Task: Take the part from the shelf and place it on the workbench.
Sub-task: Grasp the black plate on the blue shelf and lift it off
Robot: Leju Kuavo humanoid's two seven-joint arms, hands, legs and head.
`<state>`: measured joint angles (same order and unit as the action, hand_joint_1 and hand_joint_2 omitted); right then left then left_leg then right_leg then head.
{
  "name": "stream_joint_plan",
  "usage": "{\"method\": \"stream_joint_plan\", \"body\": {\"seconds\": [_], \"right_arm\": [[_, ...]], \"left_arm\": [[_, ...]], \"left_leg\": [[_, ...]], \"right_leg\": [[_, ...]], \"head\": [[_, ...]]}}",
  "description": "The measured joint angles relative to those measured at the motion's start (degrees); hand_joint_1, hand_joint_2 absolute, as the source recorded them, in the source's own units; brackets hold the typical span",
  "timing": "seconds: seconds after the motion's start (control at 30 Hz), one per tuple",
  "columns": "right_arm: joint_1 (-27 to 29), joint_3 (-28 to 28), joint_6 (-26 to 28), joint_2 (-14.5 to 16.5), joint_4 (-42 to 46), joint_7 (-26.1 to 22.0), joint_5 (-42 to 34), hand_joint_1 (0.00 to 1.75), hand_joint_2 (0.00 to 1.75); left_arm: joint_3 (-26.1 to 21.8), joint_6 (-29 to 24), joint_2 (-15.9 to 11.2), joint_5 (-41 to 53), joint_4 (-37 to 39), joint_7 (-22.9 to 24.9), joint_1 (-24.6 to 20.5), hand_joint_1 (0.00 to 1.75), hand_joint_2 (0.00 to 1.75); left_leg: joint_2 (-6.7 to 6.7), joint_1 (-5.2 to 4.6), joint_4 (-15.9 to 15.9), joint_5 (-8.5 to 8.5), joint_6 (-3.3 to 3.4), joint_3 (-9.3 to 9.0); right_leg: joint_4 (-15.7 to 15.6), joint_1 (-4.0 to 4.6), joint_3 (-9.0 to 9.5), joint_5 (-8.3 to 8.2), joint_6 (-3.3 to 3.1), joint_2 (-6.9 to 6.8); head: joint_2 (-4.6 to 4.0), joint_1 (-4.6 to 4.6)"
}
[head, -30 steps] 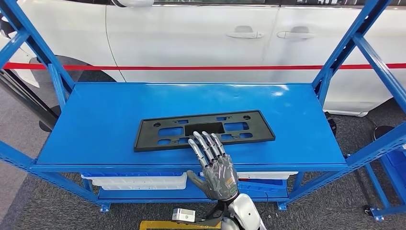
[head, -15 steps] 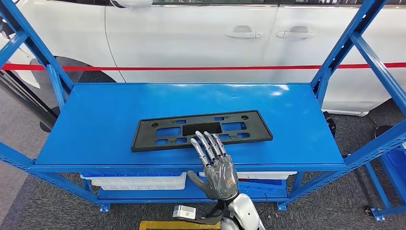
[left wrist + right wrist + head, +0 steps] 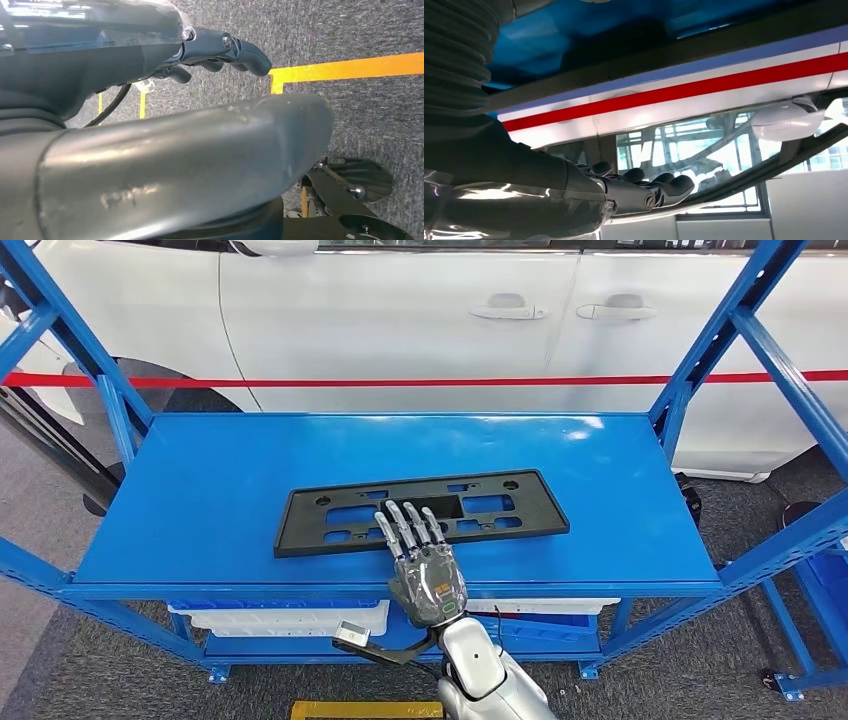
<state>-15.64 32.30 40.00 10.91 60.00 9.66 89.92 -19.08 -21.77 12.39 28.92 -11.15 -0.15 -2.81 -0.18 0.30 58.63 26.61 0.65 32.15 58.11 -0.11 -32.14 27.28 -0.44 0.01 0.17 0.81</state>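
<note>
Right hand (image 3: 425,575): reaching over the shelf's front edge, palm down, fingers (image 3: 405,525) stretched flat and slightly spread, holding nothing; fingertips are lying over the part's middle, contact not confirmable.
Left hand (image 3: 220,50): hanging over the floor, fingers stretched open, nothing in them.
Part (image 3: 330,515): black flat frame with cut-outs, lying flat at the middle of the shelf top, long side facing the robot.
Shelf (image 3: 200,490): blue steel deck between blue uprights; white car just behind.
Step in hand: approaching for the grasp; part not yet lifted.
Next move, judged: fingers need to be hooking the thin near edge or a cut-out, since the part is sitting flush on the deck.
</note>
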Motion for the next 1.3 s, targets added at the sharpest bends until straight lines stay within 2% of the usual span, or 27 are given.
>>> {"method": "stream_joint_plan", "body": {"seconds": [0.17, 0.23, 0.33, 0.47, 0.53, 0.6, 0.7, 0.77, 0.87, 1.0, 1.3], "right_arm": [[-3.4, 4.6, 0.0, -1.8, -2.4, 8.2, 0.0, 0.00, 1.75], [-4.6, 6.8, 0.0, -2.5, -3.4, 10.1, 0.0, 0.00, 1.75], [-5.3, 9.0, 0.0, -3.0, -4.5, 10.3, 0.0, 0.00, 1.75], [-5.2, 9.4, 0.0, -3.2, -5.0, 8.3, 0.0, 0.00, 1.75], [-5.2, 9.6, 0.0, -3.3, -5.0, 9.1, 0.0, 0.00, 1.75], [-5.9, 11.1, 0.0, -3.9, -5.2, 14.1, 0.0, 0.00, 1.75], [-9.8, 18.0, 0.0, -6.0, -6.7, 26.7, 0.0, 0.00, 1.75], [-12.7, 22.0, 0.0, -7.4, -8.9, 29.6, 0.0, 0.00, 1.75], [-16.4, 24.8, 0.0, -8.8, -13.7, 30.2, 0.0, 0.00, 1.75], [-19.9, 25.6, 0.0, -10.1, -19.2, 30.4, 0.0, 0.00, 1.75], [-22.2, 25.6, -0.2, -10.5, -23.8, 30.4, 0.1, 0.00, 1.75]], "left_arm": [[0.0, 0.0, 0.0, 0.5, 0.0, 0.2, -0.1, 0.00, 0.00], [0.0, -0.1, 0.1, 0.6, 0.0, 0.2, -0.2, 0.00, 0.00], [0.0, -0.2, 0.1, 0.7, 0.0, 0.2, -0.2, 0.00, 0.00], [-0.1, -0.2, 0.2, 0.4, 0.0, 0.2, -0.2, 0.00, 0.00], [-0.1, -0.1, 0.3, 0.3, 0.0, 0.2, -0.2, 0.00, 0.00], [-0.2, -0.1, 0.3, 0.5, 0.0, 0.2, -0.2, 0.00, 0.00], [-0.3, -0.1, 0.4, 1.1, 0.0, 0.3, -0.2, 0.00, 0.00], [-0.4, -0.1, 0.4, 1.6, 0.0, 0.4, -0.3, 0.00, 0.00], [-0.6, 0.0, 0.5, 2.2, 0.0, 0.5, -0.3, 0.00, 0.00], [-1.0, 0.0, 0.7, 2.8, 0.0, 0.9, -0.3, 0.00, 0.00], [-1.2, -0.3, 1.2, 3.0, 0.0, 1.3, -0.5, 0.00, 0.00]], "left_leg": [[0.00, 0.00, 0.0, 0.00, 0.00, 0.01], [0.00, 0.00, 0.0, 0.00, 0.00, 0.00], [0.00, 0.00, 0.0, 0.00, 0.00, 0.00], [0.00, 0.00, 0.0, 0.00, 0.00, 0.00], [0.00, 0.00, 0.0, 0.00, 0.00, 0.00], [0.00, 0.00, 0.0, 0.00, 0.00, 0.02], [0.00, 0.00, 0.0, 0.00, 0.00, 0.00], [0.01, -0.01, 0.0, -0.01, 0.00, -0.04], [-0.01, -0.05, 0.0, -0.04, 0.03, -0.03], [0.00, -0.06, 0.0, -0.06, 0.04, -0.05], [0.00, -0.06, 0.0, -0.05, 0.04, -0.14]], "right_leg": [[0.0, 0.00, -0.02, 0.00, 0.00, 0.01], [0.0, 0.00, -0.02, 0.00, 0.00, 0.01], [0.0, 0.00, -0.02, 0.00, 0.00, 0.00], [0.0, 0.01, -0.03, 0.00, 0.00, 0.01], [0.0, 0.01, -0.04, 0.00, 0.00, 0.01], [0.0, 0.00, -0.04, 0.00, 0.00, 0.01], [0.0, 0.00, -0.04, -0.01, 0.01, 0.03], [0.0, -0.01, -0.01, -0.03, 0.04, 0.02], [0.0, -0.04, 0.00, -0.08, 0.12, -0.01], [0.0, -0.05, 0.01, -0.09, 0.13, 0.01], [0.0, -0.04, 0.08, -0.08, 0.14, 0.01]], "head": [[0.00, -0.01], [0.00, -0.01], [0.01, 0.00], [0.00, 0.00], [0.00, 0.00], [0.01, 0.00], [0.01, -0.01], [0.01, -0.01], [0.01, 0.01], [0.01, -0.01], [0.01, 0.02]]}}
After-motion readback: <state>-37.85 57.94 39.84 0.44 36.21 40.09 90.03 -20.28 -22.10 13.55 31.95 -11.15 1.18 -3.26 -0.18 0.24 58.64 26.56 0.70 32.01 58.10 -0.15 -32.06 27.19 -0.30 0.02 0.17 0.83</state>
